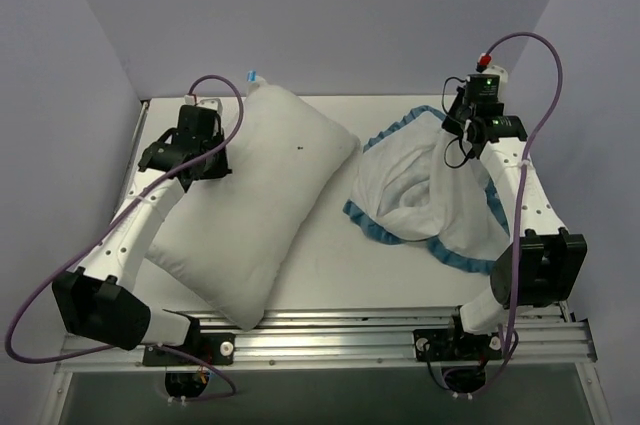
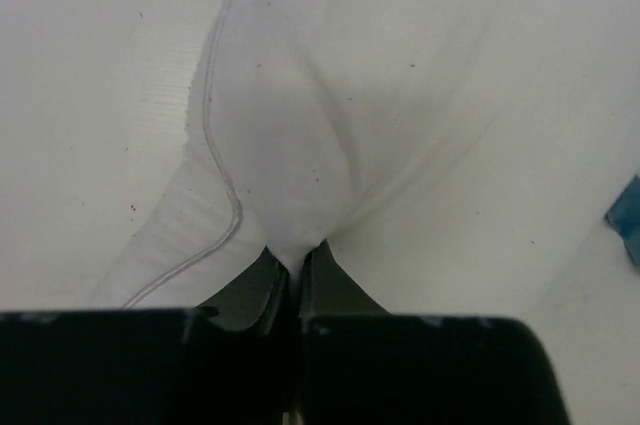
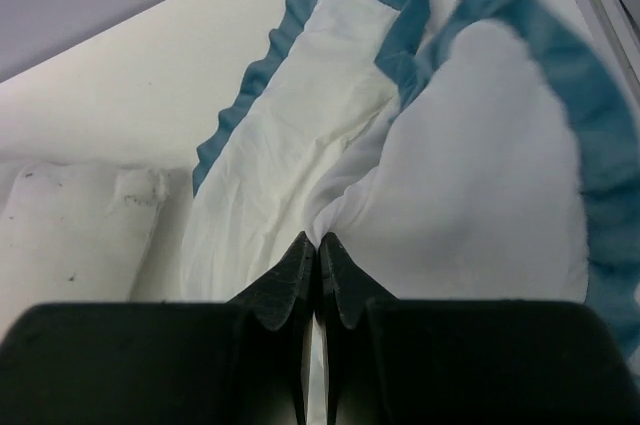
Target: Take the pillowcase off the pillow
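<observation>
White pillow point(image 1: 255, 205) lies bare on the left of the surface point(image 1: 335, 265), its left side pinched tight in the left end effector point(image 2: 293, 257). To the right lies the crumpled pillowcase point(image 1: 425, 195), white side up, with a fold at its far edge clamped in the right end effector point(image 3: 318, 245).

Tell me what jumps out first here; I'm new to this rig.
A plump plain white stuffed pillow lies bare on the left of the table, its fabric pinched by the shut left gripper. Beside it on the right, the limp white pillowcase with blue ruffled trim sits crumpled, pinched by the right gripper.
</observation>
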Motion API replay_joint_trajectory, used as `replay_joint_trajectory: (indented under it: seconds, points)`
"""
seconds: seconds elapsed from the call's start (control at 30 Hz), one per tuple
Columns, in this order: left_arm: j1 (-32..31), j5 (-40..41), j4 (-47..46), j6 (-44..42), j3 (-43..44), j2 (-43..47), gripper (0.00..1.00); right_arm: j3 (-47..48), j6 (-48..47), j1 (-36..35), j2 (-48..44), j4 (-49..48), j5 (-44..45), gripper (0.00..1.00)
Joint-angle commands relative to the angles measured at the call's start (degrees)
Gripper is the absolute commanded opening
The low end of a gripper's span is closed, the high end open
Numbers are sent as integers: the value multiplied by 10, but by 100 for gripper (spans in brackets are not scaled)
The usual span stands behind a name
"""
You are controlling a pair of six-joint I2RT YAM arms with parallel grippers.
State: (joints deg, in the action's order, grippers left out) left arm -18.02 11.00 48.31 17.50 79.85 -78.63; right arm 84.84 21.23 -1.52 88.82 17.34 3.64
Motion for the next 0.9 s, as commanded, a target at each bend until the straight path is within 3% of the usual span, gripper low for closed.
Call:
replay_joint_trajectory:
  seconds: [0.0,0.2,0.3,0.33,0.37,0.43,0.47,0.5,0.57,0.6,0.7,0.87]
  points:
    - [50,-38,-88,40,24,-24,2,37,-23,0,-21,-24,-6,0]
    - [113,-64,-150,104,-15,-31,2,83,-35,-19,-56,-70,-85,0]
    - [141,-92,-173,123,-38,-21,14,84,-37,-35,-59,-76,-110,0]
    - [146,-104,-181,125,-43,-13,21,83,-37,-42,-53,-70,-116,2]
    - [147,-109,-181,123,-44,-8,41,82,-35,-44,-50,-61,-121,5]
    - [146,-123,-170,119,-42,13,61,61,-30,-52,-47,-41,-122,20]
    - [146,-122,-164,118,-39,22,79,47,-29,-54,-51,-40,-121,26]
    - [147,-123,-156,114,-37,34,87,33,-28,-54,-56,-41,-118,39]
    - [146,-115,-133,99,-26,70,99,-3,-29,-55,-77,-40,-100,49]
    - [146,-115,-107,93,-21,83,95,-12,-32,-54,-84,-34,-94,60]
    - [146,-80,-68,72,6,131,94,-27,-41,-54,-109,-9,-65,78]
    - [146,-60,15,40,60,191,94,-15,-51,-53,-164,32,-28,95]
